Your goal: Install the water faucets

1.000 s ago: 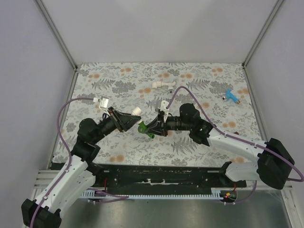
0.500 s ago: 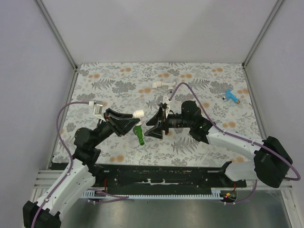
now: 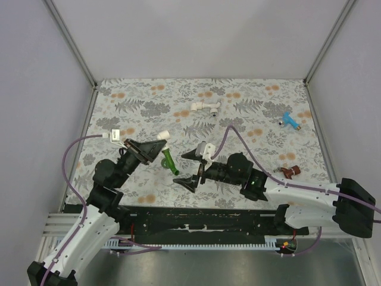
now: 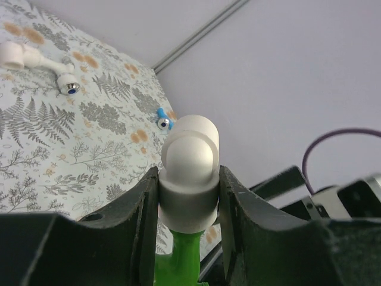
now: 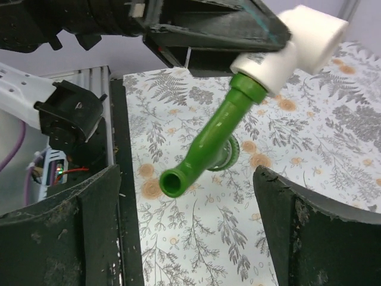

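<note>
The bright green faucet (image 3: 169, 161) hangs spout-down above the table, screwed into a white elbow fitting (image 3: 163, 137). My left gripper (image 3: 156, 145) is shut on that elbow. The left wrist view shows the elbow (image 4: 189, 173) clamped between both jaws, with the green faucet (image 4: 178, 259) below it. My right gripper (image 3: 181, 167) stands open just right of the spout and touches nothing. In the right wrist view the green faucet (image 5: 208, 149) slants down from the elbow (image 5: 297, 44), its spout mouth between the wide-open fingers (image 5: 89, 226).
A blue faucet (image 3: 290, 121) lies at the far right of the floral mat. A reddish-brown faucet (image 3: 290, 171) lies nearer on the right. A white pipe assembly (image 3: 202, 107) rests at the back middle. The black rail (image 3: 196, 223) runs along the near edge.
My right gripper has opened, let go of the green faucet and pulled back toward the near edge. The left arm has swung the elbow and faucet slightly left.
</note>
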`<state>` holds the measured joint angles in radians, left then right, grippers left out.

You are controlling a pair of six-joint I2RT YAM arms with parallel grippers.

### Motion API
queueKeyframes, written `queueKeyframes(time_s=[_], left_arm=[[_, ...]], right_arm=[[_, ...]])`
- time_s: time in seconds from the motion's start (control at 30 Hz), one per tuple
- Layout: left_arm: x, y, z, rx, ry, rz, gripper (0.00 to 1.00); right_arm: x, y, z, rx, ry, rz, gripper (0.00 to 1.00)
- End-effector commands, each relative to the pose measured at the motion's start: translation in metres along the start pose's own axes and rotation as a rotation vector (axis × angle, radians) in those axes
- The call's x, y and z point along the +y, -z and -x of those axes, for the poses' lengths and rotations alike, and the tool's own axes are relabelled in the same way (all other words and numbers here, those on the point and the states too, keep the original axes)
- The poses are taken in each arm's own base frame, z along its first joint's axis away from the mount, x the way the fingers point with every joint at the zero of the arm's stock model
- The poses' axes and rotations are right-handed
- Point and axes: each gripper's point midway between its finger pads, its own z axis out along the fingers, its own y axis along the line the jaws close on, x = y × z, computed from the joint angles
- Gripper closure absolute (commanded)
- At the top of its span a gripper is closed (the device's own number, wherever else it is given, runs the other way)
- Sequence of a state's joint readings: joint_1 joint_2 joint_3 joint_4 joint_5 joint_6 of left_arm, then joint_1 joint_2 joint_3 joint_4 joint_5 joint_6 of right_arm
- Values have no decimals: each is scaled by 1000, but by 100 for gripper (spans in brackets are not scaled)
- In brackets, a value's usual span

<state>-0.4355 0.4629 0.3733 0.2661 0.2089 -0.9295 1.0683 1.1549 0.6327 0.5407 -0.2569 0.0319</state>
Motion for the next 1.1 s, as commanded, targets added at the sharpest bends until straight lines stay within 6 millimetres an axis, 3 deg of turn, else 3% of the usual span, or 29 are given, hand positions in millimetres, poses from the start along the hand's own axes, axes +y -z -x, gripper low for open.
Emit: queueKeyframes(time_s=[0.0,0.17,0.43,0.6,0.7,0.77,0.87,0.93,1.03,1.07], left_arm=[[-17,-2,31,-116,115,5,98],[-23,-4,34,-125,153,-20,98],[-28,-2,34,-131,193,-49,98],[-26,-2,33,-137,214,-59,98],[-27,-2,33,-141,223,-70,98],[-29,-2,33,-143,223,-84,98],[-34,-1,33,-152,214,-131,98],[-39,1,34,-166,202,-180,98],[-46,6,36,-195,183,-248,98],[-48,7,35,-195,175,-269,98]], right_arm=[[-20,-17,22,-89,192,-224,2],[-24,-39,14,-151,196,-327,2],[-38,-53,14,-236,177,-428,2],[-41,-54,18,-275,165,-444,7],[-39,-54,21,-293,144,-442,14],[-37,-52,22,-305,117,-436,23],[-39,-46,24,-320,63,-444,43],[-37,-43,27,-334,12,-428,59],[-32,-37,37,-370,-77,-356,96],[-27,-36,41,-376,-101,-308,100]])
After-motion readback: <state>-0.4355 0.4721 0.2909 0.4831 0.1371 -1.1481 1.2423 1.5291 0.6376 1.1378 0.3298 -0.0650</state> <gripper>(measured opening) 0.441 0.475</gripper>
